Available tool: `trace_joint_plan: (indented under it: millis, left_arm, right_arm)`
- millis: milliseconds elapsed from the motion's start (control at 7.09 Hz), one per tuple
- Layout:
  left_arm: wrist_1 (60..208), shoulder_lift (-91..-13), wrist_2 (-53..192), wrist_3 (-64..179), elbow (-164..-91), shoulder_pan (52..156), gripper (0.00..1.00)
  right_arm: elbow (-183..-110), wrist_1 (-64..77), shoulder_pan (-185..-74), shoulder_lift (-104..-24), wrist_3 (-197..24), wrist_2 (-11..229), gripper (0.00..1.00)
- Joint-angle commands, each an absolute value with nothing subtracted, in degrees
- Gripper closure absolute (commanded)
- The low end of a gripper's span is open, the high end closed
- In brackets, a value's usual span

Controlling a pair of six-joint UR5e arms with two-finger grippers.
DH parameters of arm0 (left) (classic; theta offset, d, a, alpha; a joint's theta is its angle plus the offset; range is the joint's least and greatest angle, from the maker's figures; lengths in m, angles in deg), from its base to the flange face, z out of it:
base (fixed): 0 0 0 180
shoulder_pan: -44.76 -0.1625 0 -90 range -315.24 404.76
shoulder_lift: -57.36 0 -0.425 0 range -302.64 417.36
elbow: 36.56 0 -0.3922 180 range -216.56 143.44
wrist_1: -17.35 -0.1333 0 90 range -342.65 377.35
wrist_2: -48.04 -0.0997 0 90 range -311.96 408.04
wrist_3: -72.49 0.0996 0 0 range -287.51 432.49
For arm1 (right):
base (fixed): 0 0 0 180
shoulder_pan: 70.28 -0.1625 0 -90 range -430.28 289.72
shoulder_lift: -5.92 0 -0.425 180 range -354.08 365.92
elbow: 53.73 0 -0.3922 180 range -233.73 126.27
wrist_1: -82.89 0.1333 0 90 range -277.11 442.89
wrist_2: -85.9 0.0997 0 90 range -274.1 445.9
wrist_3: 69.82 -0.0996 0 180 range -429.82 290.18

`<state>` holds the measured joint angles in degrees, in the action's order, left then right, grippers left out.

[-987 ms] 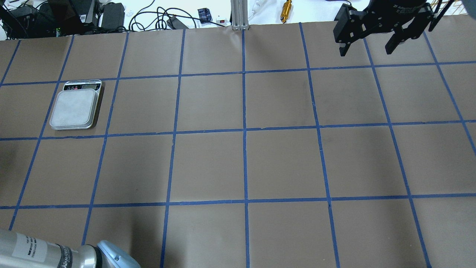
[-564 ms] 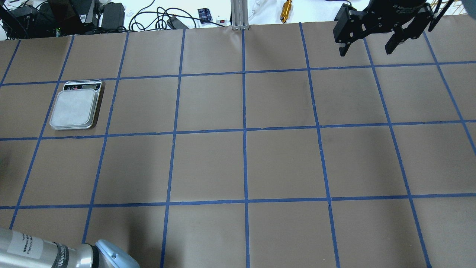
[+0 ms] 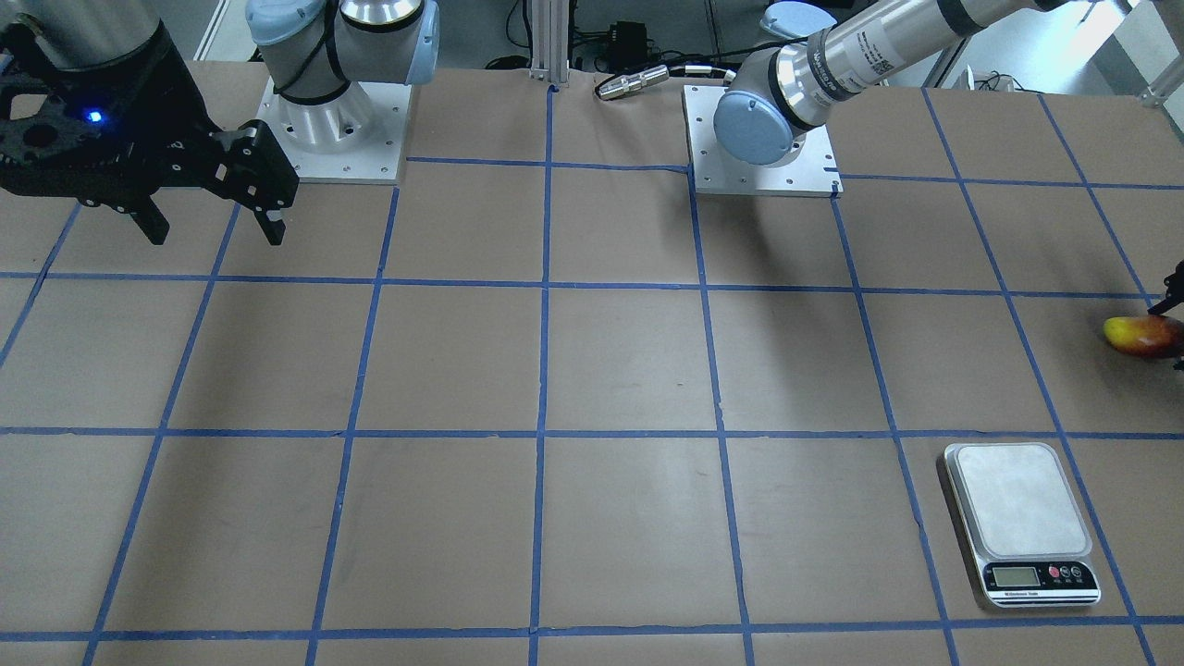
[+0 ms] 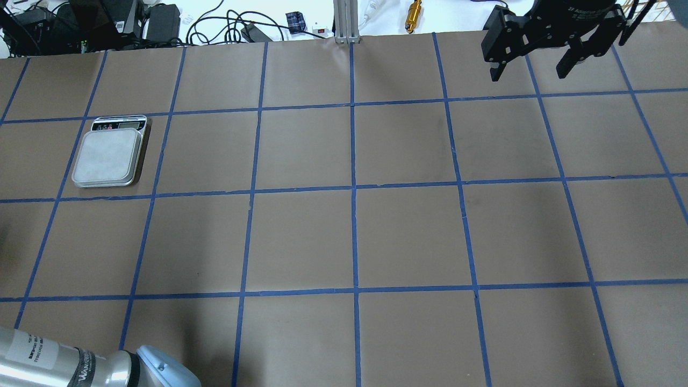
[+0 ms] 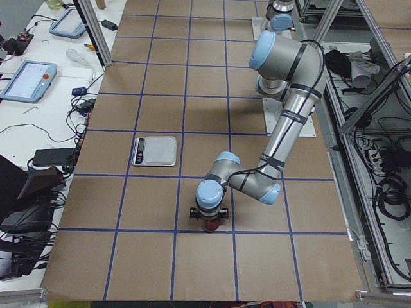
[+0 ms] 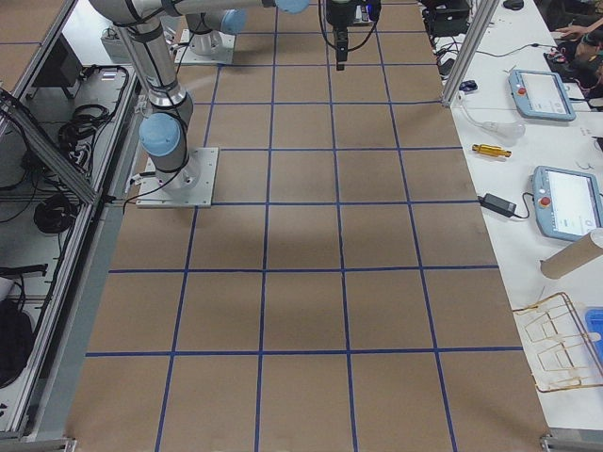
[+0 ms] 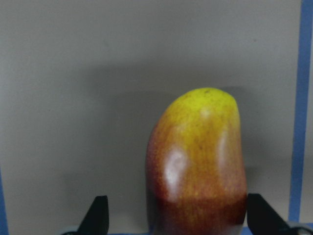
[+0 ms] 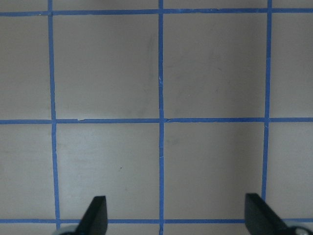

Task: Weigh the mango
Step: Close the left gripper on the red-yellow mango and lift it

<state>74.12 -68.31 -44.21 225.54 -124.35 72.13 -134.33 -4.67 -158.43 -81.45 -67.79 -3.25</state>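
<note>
The mango (image 7: 198, 161), yellow at its far end and red at its near end, lies on the brown table paper between the fingers of my left gripper (image 7: 178, 215). The jaws are open and stand on either side of it. The mango also shows at the right edge of the front-facing view (image 3: 1142, 335). The scale (image 4: 107, 156), with a silver platform and a small display, stands bare on the table's left side, one grid square from the mango (image 3: 1017, 499). My right gripper (image 4: 529, 67) is open and empty, held high over the far right of the table.
Blue tape lines divide the brown table into squares. Both arm bases (image 3: 333, 120) stand at the robot's edge. Cables, power bricks and a brass cylinder (image 4: 414, 15) lie beyond the far edge. The left arm's elbow (image 4: 156, 371) shows at the near left.
The left arm's elbow has shifted slightly left and up in the overhead view. The right gripper and the scale have not moved.
</note>
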Motion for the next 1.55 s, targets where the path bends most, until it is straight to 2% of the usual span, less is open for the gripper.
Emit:
trace_joint_plan:
  millis: [0,282,423,705,846,987,1128,1410]
  left_arm:
    - [72.64,-69.99,-44.24,225.85,-124.46,71.49,0.01]
    - [72.63,-70.00,-44.33,225.86,-124.72,71.48,0.02]
    - [72.63,-70.00,-44.24,226.46,-124.63,71.48,0.06]
    - [72.72,-70.00,-44.07,227.08,-124.81,71.48,0.22]
    - [72.64,-70.00,-44.07,227.09,-124.72,71.48,0.59]
    - [72.63,-70.00,-44.07,227.52,-124.72,71.48,0.87]
    - [72.63,-70.00,-44.15,227.70,-124.28,71.48,1.00]
    - [72.72,-68.16,-43.98,227.35,-124.02,71.48,1.00]
  right_arm:
    - [-134.33,-4.65,-158.43,-81.45,-67.79,-3.22,0.00]
    - [-134.33,-4.65,-158.43,-81.45,-67.79,-3.22,0.00]
    - [-134.33,-4.65,-158.43,-81.45,-67.79,-3.22,0.00]
    - [-134.33,-4.65,-158.43,-81.45,-67.79,-3.31,0.00]
    - [-134.33,-4.65,-158.43,-81.45,-67.79,-3.31,0.00]
    - [-134.33,-4.65,-158.43,-81.45,-67.79,-3.31,0.00]
    - [-134.33,-4.65,-158.43,-81.45,-67.79,-3.31,0.00]
    - [-134.33,-4.65,-158.43,-81.45,-67.79,-3.31,0.00]
